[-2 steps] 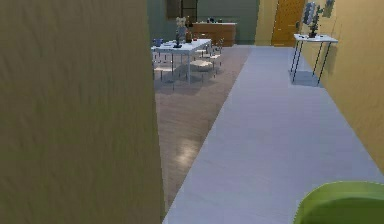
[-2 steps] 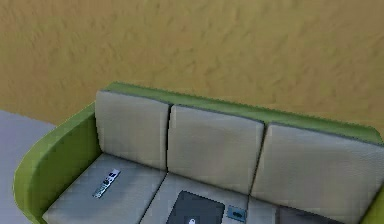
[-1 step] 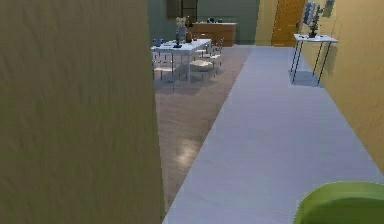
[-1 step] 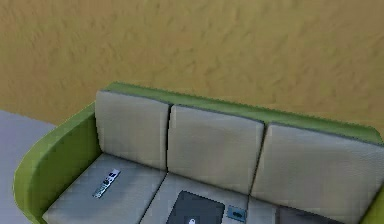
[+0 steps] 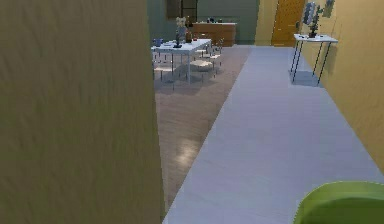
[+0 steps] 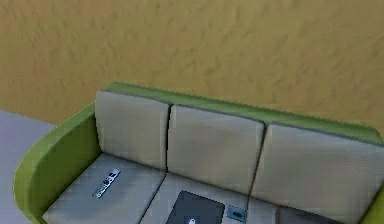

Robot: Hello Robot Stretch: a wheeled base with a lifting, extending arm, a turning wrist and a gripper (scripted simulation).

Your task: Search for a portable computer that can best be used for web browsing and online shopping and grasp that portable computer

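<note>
A flat dark slab, shaped like a closed laptop (image 6: 194,210), lies on the middle seat cushion of a green sofa (image 6: 60,150) with beige cushions, near the arm side view's bottom edge. A small dark device (image 6: 237,212) rests just to its right on the same seat. A grey remote control (image 6: 106,184) lies on the left seat cushion.
A tan wall (image 5: 75,110) stands close at the forward view's left. A pale blue rug (image 5: 270,140) runs ahead, to the right of a white dining table (image 5: 180,47) with chairs. A narrow console table (image 5: 314,42) stands by the yellow wall at right. The sofa's green arm (image 5: 340,205) shows at bottom right.
</note>
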